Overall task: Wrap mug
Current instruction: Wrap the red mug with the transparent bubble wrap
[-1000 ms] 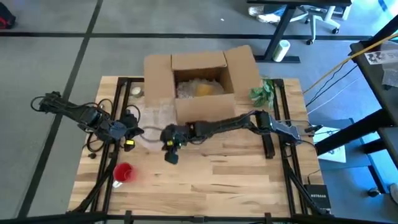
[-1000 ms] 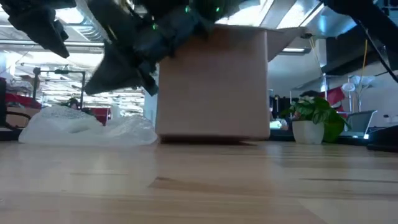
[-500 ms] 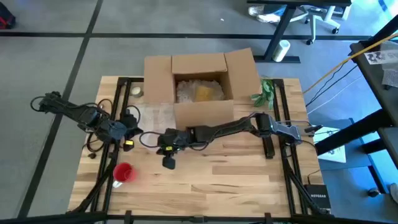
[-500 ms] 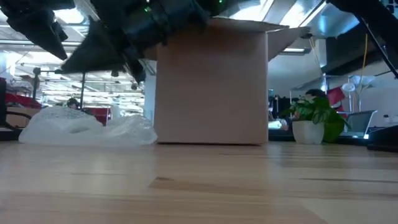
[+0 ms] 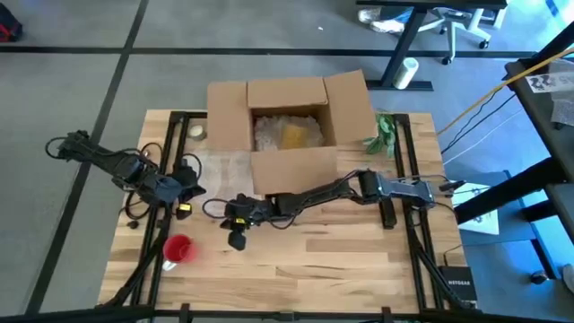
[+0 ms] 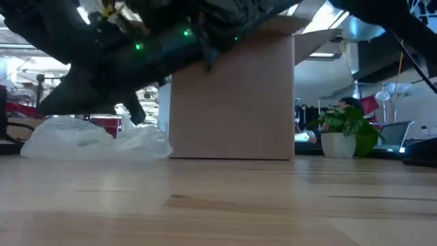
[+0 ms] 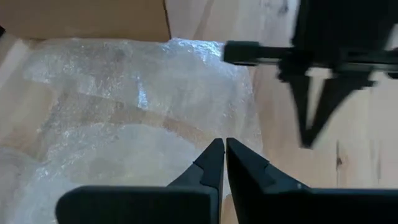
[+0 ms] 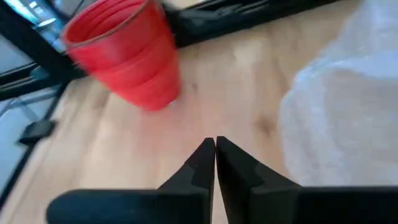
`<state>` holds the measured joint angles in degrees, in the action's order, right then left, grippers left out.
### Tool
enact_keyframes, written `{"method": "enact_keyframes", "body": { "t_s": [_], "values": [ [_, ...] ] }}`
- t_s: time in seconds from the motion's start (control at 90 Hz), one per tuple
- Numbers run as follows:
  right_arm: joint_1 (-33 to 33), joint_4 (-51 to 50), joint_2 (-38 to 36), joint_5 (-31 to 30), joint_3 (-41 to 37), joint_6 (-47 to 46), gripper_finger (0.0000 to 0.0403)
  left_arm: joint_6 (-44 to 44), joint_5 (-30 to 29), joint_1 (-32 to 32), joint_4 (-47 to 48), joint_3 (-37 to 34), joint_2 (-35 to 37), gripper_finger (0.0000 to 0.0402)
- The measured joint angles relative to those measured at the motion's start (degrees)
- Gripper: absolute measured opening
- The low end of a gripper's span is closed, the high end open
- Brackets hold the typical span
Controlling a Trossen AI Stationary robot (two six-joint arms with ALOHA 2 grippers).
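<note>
Red cup (image 5: 178, 248) is standing upright on the wooden table (image 5: 341, 260), near its front-left corner | right gripper (image 5: 238, 235) is hovering just beside it, fingers pressed together, holding nothing | left gripper (image 5: 191, 191) is hanging over the bubble wrap (image 5: 224, 166), fingers closed and empty | cardboard box (image 5: 291, 121) is sitting open behind the wrap.

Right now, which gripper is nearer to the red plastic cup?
Right. The right gripper hangs just beside the red plastic cup, fingers shut. The left gripper sits farther off, over the bubble wrap.
</note>
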<state>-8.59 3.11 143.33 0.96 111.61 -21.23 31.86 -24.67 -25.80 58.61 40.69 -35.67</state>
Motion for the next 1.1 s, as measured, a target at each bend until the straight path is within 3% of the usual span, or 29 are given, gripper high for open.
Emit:
{"method": "enact_keyframes", "body": {
  "t_s": [0.111, 0.267, 0.511, 0.756, 0.889, 1.1],
  "values": [
    [0.2, 0.1, 0.0, -2.1, 0.1, 0.4, 0.0017, 0.8, -0.3, -1.5, -0.3, -0.9, 1.9, 0.0000],
    [0.8, 0.0, 0.0, -3.0, 0.8, 0.6, 0.0071, 4.4, -1.1, -2.5, -1.0, -6.4, 6.0, 0.0000],
    [1.1, 0.3, 0.0, -4.4, 0.9, 3.5, 0.0137, 8.1, -4.3, -3.6, -5.3, -8.0, 8.3, 0.0000],
    [1.2, 0.9, 2.4, -3.1, 2.0, 3.7, 0.0145, 8.6, -5.6, -3.6, -12.2, -13.4, 8.1, 0.0000],
    [1.1, -3.0, 6.8, -1.6, 8.2, 5.5, 0.0145, 10.5, -5.6, -3.6, -15.2, -16.2, 8.1, 0.0000],
    [1.5, -16.0, 12.7, -5.1, 20.9, 6.0, 0.0140, 11.7, -5.6, -3.6, -16.3, -16.9, 8.1, 0.0000]
  ]
}}
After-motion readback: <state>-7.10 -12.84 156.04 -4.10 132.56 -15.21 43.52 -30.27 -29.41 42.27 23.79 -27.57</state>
